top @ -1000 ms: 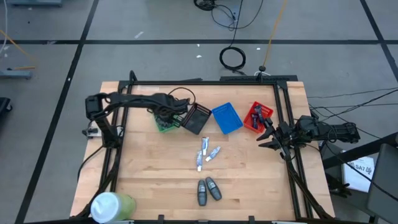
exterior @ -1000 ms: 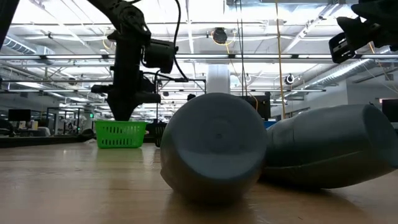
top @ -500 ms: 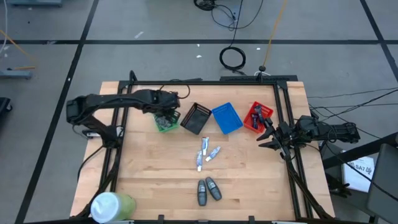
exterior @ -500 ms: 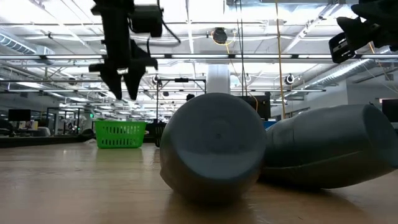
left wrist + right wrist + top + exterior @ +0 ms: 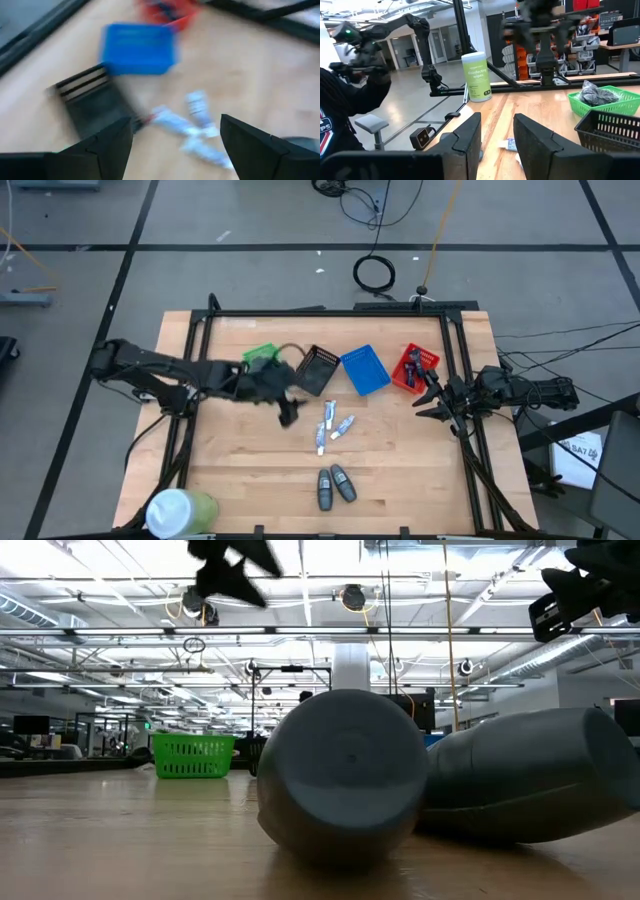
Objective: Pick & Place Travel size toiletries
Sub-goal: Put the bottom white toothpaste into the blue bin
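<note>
The left tool hung over the middle of the desk, between the green basket and the white-silver tubes, and it carried nothing. In its wrist view the two dark fingers stood wide apart with bare wood and the tubes showing in the gap. That spread looked like readiness for a pick, and the tubes, lying just ahead of it in a loose cluster, seemed the likely target.

The sorting looked well along. A dark grey bundle sat inside the green basket, and dark blue-purple pieces lay in the red basket. The black basket and blue basket stood between those two in a row along the far side, each apparently kept for one kind of item. No contents could be made out in either.

Two grey oval bottles lay side by side, touching, near the front edge, untouched; they filled the low view.

The right tool waited at the right edge of the desk, just beside the red basket, fingers parted and empty. The large white-and-green cylinder stood alone at the front-left corner.
</note>
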{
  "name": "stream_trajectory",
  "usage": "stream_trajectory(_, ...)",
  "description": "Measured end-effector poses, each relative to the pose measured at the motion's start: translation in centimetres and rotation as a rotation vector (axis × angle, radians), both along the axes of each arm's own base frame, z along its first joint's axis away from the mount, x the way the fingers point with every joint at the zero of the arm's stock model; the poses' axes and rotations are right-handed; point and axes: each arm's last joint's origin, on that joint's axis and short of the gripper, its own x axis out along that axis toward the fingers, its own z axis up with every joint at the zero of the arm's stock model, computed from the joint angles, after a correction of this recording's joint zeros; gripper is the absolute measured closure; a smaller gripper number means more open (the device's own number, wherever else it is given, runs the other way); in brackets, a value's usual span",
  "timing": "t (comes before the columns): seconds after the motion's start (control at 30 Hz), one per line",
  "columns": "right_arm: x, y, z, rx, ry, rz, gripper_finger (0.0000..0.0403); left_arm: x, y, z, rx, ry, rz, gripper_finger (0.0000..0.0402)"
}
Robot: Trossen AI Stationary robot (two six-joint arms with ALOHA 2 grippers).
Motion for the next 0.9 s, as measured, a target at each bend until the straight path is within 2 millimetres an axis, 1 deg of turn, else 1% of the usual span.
stream_trajectory(0.1, 0.0, 0.0, 0.1, -0.004, -0.008, -0.002, 0.0298, 1.0, -2.2, -0.6, -0.025, -0.028, -0.101, 0.0107)
stream_trajectory(0.17, 0.0, 0.0, 0.1, -0.006, -0.008, -0.002, 0.0298, 1.6, -3.4, -1.3, -0.063, -0.034, -0.133, 0.0107)
stream_trajectory(0.23, 0.0, 0.0, 0.1, -0.006, -0.009, -0.003, 0.0298, 2.3, -4.2, -2.3, -0.112, -0.01, -0.154, 0.0107)
stream_trajectory(0.3, 0.0, 0.0, 0.1, -0.006, -0.009, -0.003, 0.0298, 2.9, -4.6, -3.7, -0.142, 0.039, -0.156, 0.0107)
stream_trajectory(0.5, 0.0, 0.0, 0.1, -0.001, -0.007, -0.003, 0.0298, 4.0, -4.6, -7.6, -0.2, 0.2, -0.058, 0.0107)
stream_trajectory(0.63, 0.0, 0.0, 0.1, 0.0, -0.007, -0.004, 0.0298, 5.3, -4.2, -10.0, -0.216, 0.25, -0.046, 0.0107)
stream_trajectory(0.8, 0.0, 0.0, 0.1, 0.001, -0.006, -0.004, 0.0298, 6.5, -3.7, -12.3, -0.245, 0.28, -0.001, 0.0107)
stream_trajectory(0.9, 0.0, 0.0, 0.1, -0.001, -0.007, -0.004, 0.0298, 6.8, -3.2, -13.3, -0.271, 0.297, 0.05, 0.0107)
